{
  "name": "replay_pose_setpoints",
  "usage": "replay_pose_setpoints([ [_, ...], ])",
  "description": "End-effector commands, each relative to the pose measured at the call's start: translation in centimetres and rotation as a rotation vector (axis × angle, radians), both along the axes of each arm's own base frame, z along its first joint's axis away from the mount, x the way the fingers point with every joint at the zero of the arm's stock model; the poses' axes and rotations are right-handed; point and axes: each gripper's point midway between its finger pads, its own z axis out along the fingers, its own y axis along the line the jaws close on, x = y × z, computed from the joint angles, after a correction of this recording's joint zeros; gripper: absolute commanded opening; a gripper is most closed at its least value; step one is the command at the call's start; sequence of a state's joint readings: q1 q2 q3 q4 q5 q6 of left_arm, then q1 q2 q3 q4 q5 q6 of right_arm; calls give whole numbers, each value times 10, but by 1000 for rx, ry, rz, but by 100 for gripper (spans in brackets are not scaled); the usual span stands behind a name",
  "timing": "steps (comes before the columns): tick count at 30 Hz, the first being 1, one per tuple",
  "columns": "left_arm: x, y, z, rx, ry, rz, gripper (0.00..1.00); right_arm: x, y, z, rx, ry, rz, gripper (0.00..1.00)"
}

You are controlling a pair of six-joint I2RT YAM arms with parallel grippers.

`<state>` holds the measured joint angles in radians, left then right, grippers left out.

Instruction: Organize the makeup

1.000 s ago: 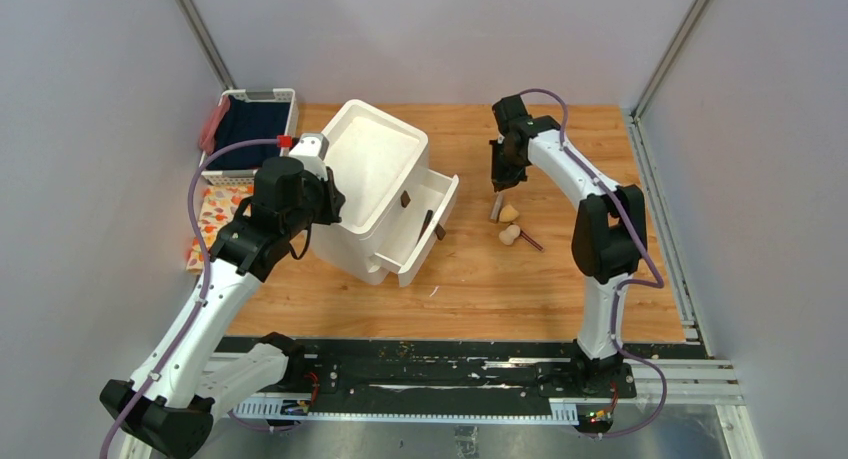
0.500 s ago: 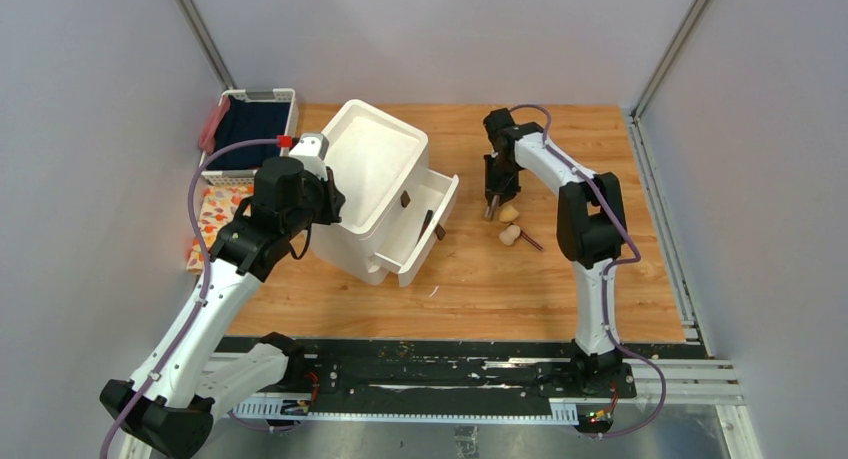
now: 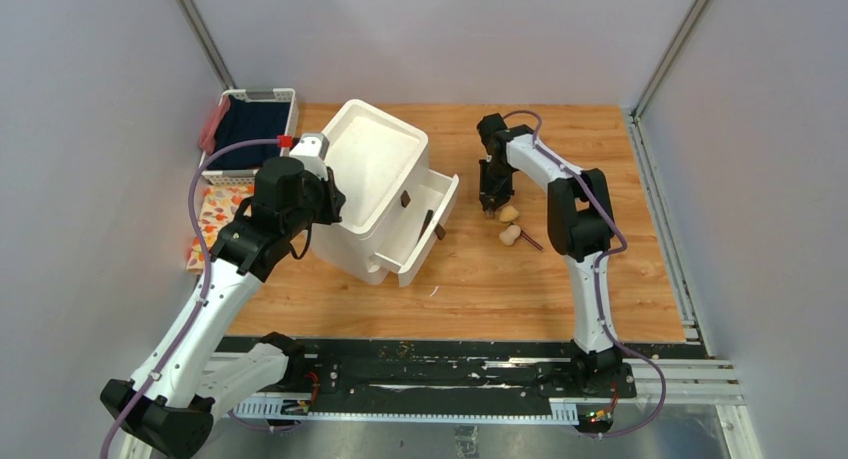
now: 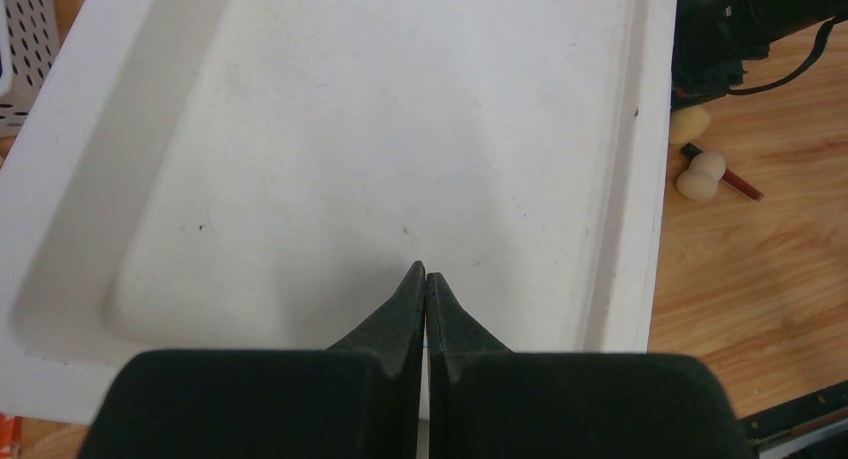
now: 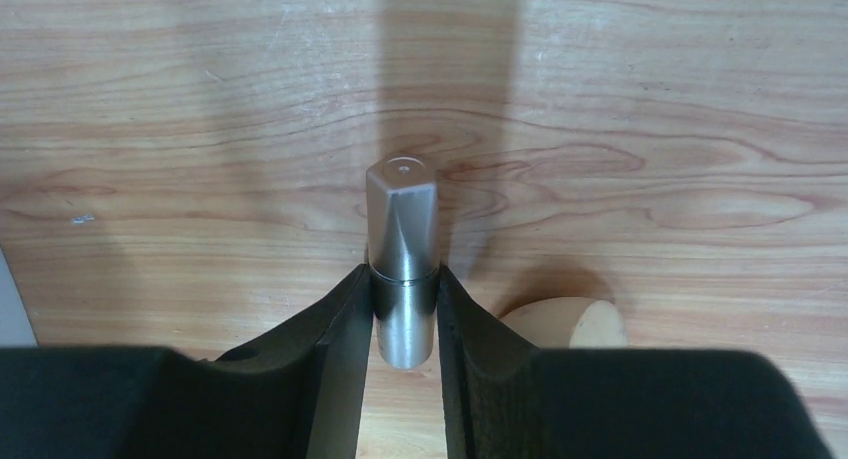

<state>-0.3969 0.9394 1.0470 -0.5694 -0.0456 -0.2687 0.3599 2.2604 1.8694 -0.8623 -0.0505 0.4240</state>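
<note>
My right gripper (image 5: pixel 403 289) is part open around a short silver tube (image 5: pixel 401 229) of makeup, low over the wooden table; in the top view the gripper (image 3: pixel 489 208) sits just right of the open drawer. A beige sponge (image 5: pixel 565 324) lies right beside it, also seen in the top view (image 3: pixel 509 214). A second, gourd-shaped sponge (image 3: pixel 510 234) and a reddish-brown stick (image 3: pixel 531 242) lie just nearer. A slim black stick (image 3: pixel 427 222) rests in the open drawer. My left gripper (image 4: pixel 426 276) is shut and empty, above the box's recessed top (image 4: pixel 380 139).
The white drawer box (image 3: pixel 375 179) stands tilted at centre left with one drawer (image 3: pixel 430 229) pulled out. A white basket with dark blue cloth (image 3: pixel 248 129) is at the back left, and a patterned pad (image 3: pixel 212 214) lies in front of it.
My right gripper has moved left and down onto the silver tube beside the sponge and is now part open around it. The left arm has not moved.
</note>
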Motion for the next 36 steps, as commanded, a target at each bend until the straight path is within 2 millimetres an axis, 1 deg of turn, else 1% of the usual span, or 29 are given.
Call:
replay_pose_setpoints([
  [1, -4, -1, -2, 5, -3, -12, 0, -20, 7, -23, -32, 91, 8, 32],
  [3, -4, -1, -2, 0, -2, -14, 0, -23, 8, -27, -34, 104, 12, 31],
  [4, -4, -2, -2, -1, -1, -15, 0, -25, 8, -29, -36, 109, 13, 29],
  [6, -4, -2, -3, -3, 0, -17, 0, -27, 7, -29, -39, 112, 7, 19],
  [7, -4, -2, -3, -2, -1, -16, 0, -27, 6, -26, -39, 103, 6, 12],
  [8, -5, -1, -2, -1, -2, -15, 0, -27, 5, -22, -42, 88, 5, 5],
  [9, -5, -1, -2, 0, -2, -14, 0, -27, 4, -15, -42, 65, -1, 0],
  [10, -5, -1, -2, 1, -4, -13, 0, -25, 5, -7, -30, 35, -3, 0],
  [12, -6, 0, -1, 0, -5, -12, 0, -26, 5, 16, -5, -26, -12, 0],
  [14, -6, -1, -1, -3, -4, -12, 0, -28, 7, 43, 24, -95, -15, 0],
  [16, -5, -2, -3, -8, 2, -15, 0, -34, 9, 70, 53, -149, -10, 0],
  [19, -5, -4, -3, -16, 7, -19, 0, -47, 20, 107, 114, -214, 17, 0],
  [20, -5, -5, -4, -16, 8, -20, 0, -51, 25, 122, 134, -247, 29, 0],
  [22, -5, -4, -2, -17, 3, -19, 0, -60, 38, 145, 165, -300, 63, 0],
  [25, -5, -4, 1, -20, -3, -18, 0, -76, 64, 172, 240, -345, 121, 0],
  [27, -6, -4, 2, -21, -6, -18, 0, -86, 87, 184, 319, -349, 167, 0],
  [29, -6, -4, 2, -21, -7, -18, 0, -97, 110, 189, 391, -332, 208, 0],
  [31, -7, -3, 3, -22, -8, -19, 0, -108, 130, 189, 429, -314, 247, 0],
  [33, -7, -3, 4, -22, -11, -18, 0, -117, 146, 185, 440, -297, 266, 0],
  [36, -8, -1, 5, -17, -16, -14, 0, -127, 167, 172, 449, -271, 296, 0],
])
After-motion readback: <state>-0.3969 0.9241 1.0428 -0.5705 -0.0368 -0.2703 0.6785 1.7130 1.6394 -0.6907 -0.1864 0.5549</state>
